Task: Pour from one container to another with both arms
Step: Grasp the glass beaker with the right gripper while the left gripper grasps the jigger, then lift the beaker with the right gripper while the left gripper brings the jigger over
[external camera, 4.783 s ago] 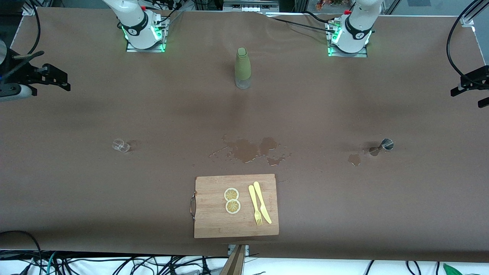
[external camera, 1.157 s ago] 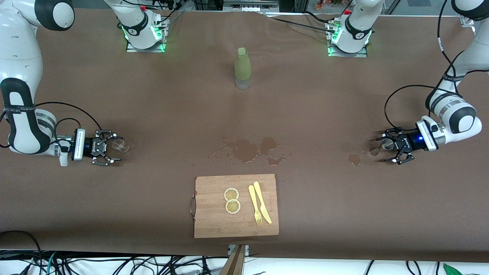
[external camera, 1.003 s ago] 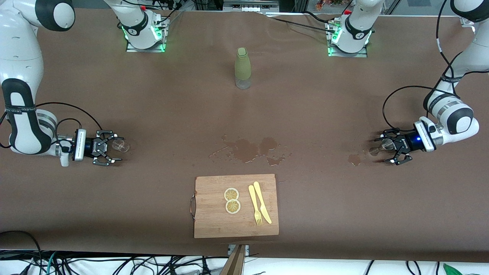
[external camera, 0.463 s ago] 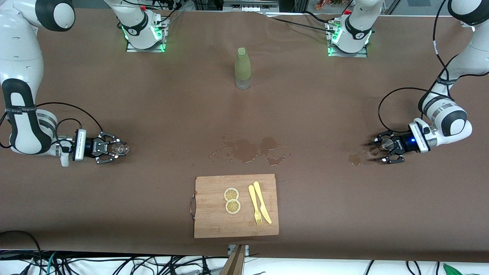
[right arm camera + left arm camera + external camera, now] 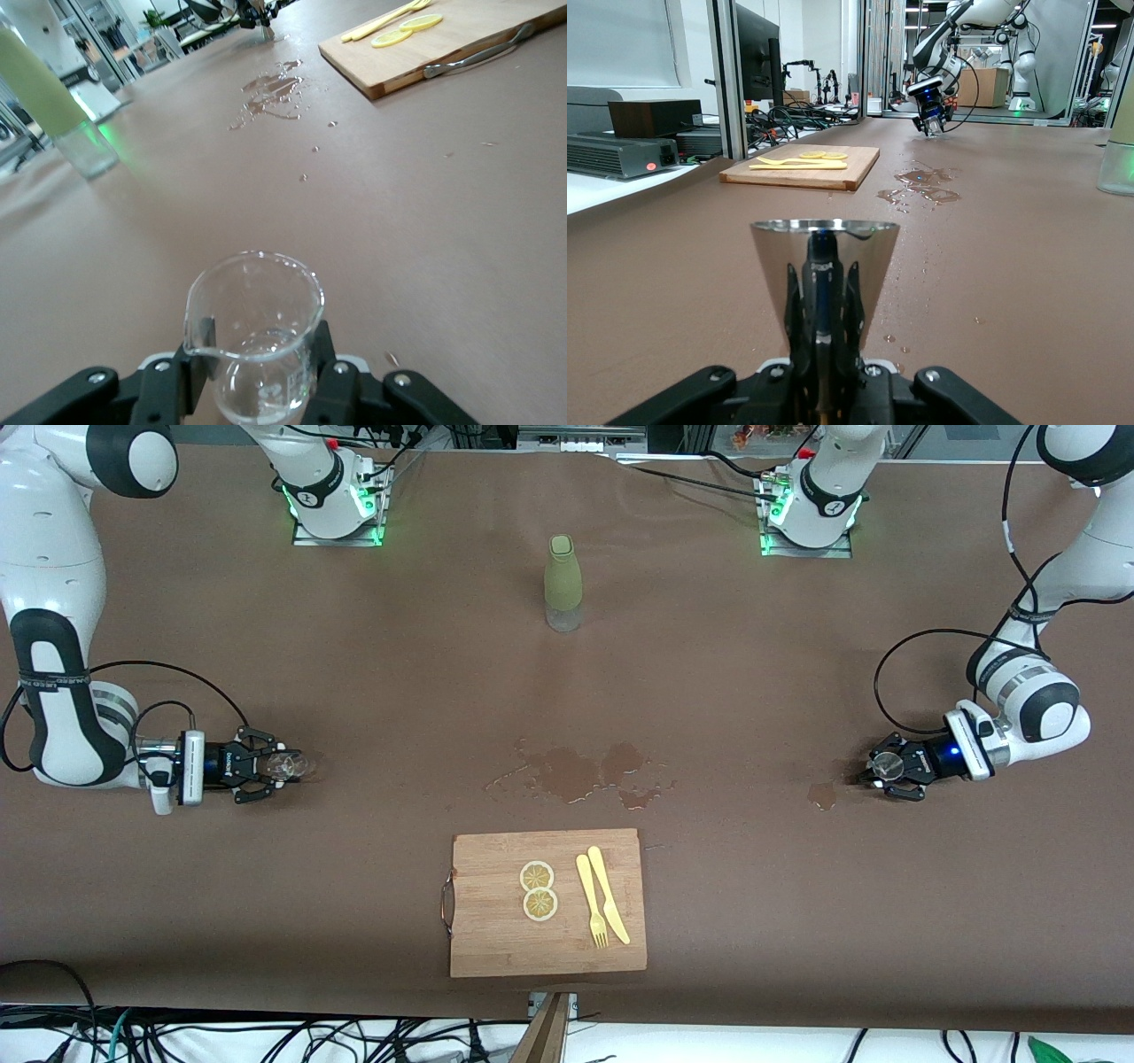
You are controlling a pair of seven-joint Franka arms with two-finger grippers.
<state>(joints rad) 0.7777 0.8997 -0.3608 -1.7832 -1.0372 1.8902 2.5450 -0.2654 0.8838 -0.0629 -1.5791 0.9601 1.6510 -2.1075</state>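
Front view: left gripper [image 5: 889, 767] clamped on steel jigger [image 5: 884, 763], left arm's end of table; right gripper [image 5: 257, 766] clamped on glass beaker [image 5: 282, 763], right arm's end.
Left wrist view: jigger [image 5: 825, 266] held at waist; likely rigid, slick.
Right wrist view: beaker [image 5: 254, 341] gripped low; probably light, fragile
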